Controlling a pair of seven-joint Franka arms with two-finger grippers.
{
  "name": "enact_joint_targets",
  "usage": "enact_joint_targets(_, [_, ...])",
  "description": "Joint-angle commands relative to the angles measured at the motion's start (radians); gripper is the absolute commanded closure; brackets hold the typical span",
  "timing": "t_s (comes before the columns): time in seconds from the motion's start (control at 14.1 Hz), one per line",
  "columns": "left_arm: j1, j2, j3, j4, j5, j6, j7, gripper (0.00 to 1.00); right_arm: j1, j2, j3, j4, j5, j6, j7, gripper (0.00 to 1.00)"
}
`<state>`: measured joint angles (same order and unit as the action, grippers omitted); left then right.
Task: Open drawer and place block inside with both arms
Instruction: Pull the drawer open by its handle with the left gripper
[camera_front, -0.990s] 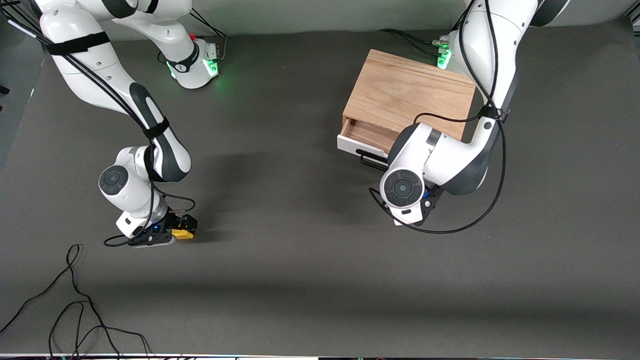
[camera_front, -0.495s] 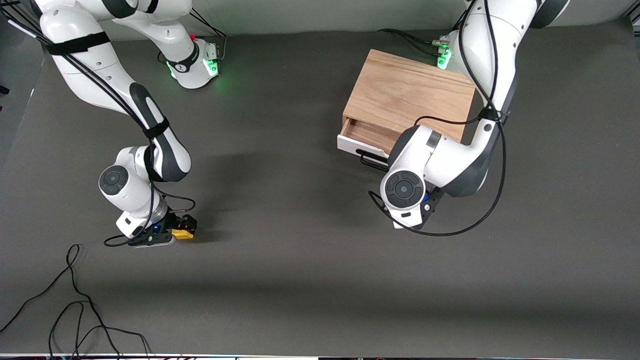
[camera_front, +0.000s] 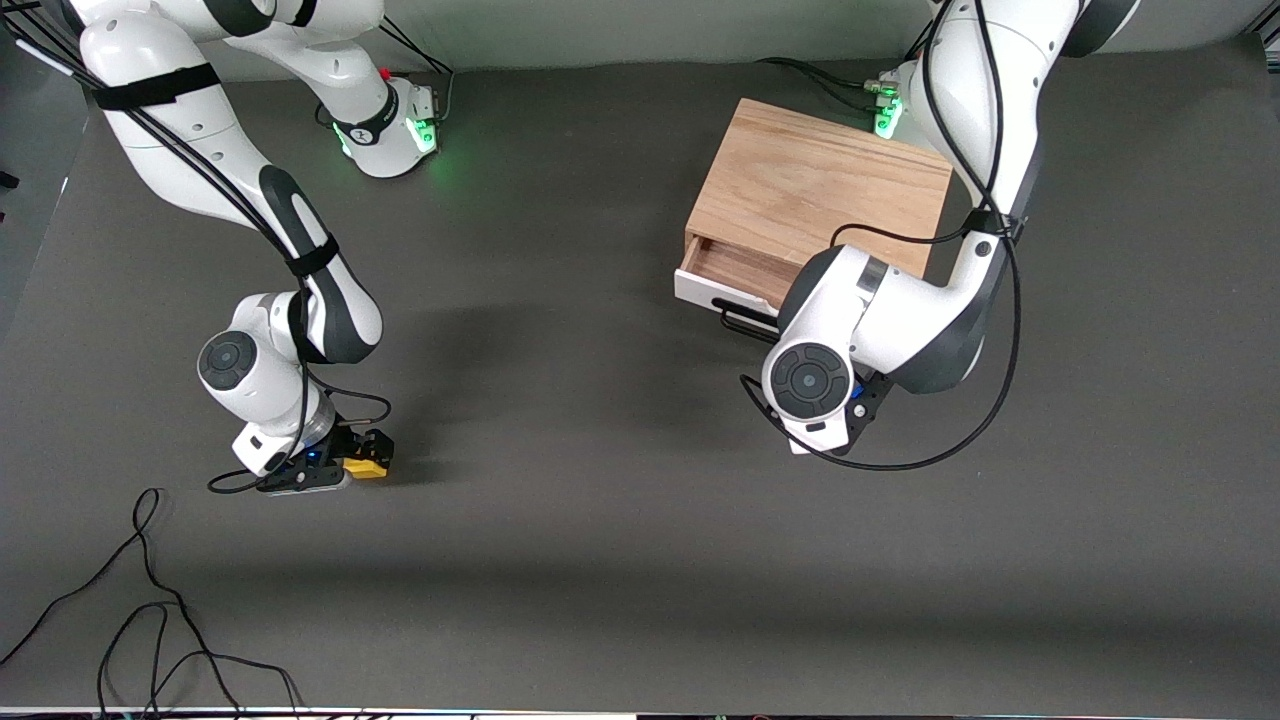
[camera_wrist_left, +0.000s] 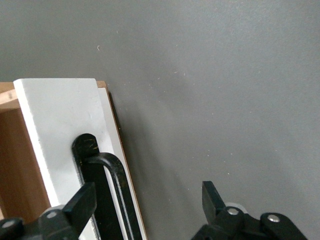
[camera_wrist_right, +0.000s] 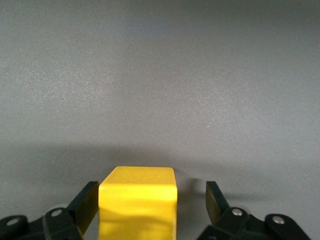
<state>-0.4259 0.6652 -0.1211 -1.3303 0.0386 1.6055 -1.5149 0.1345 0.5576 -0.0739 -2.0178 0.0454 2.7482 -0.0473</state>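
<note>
Half done, I'd say: the drawer (camera_front: 722, 275), upper right of the front frame, is pulled partway out, and the left gripper (camera_wrist_left: 150, 207) has its fingers spread wide, off the handle (camera_wrist_left: 112, 192). The block (camera_front: 366, 466) sits on the table at lower left, between the right gripper's (camera_wrist_right: 152, 202) open fingers, not yet pinched, so grabbing and dropping it in remains.

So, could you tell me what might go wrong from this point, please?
1. The drawer shows only a narrow strip of its inside, and the left pincer stands open off the handle; the opening may prove too small for the block.
2. In the right wrist view the block sits against one finger of the open right pincer, with a gap at the other, so closing may push or twist it.
</note>
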Motion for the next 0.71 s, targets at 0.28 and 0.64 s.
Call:
enact_joint_targets(0.28, [-0.008, 0.010, 0.003, -0.058, 0.004, 0.048, 0.004, 0.06, 0.007, -0.001, -0.003, -0.002, 0.014, 0.014, -0.028, 0.27])
enact_joint_targets(0.64, [-0.010, 0.014, 0.001, -0.093, 0.004, 0.083, 0.004, 0.18, 0.007, -0.002, -0.003, -0.002, 0.014, 0.014, -0.032, 0.48])
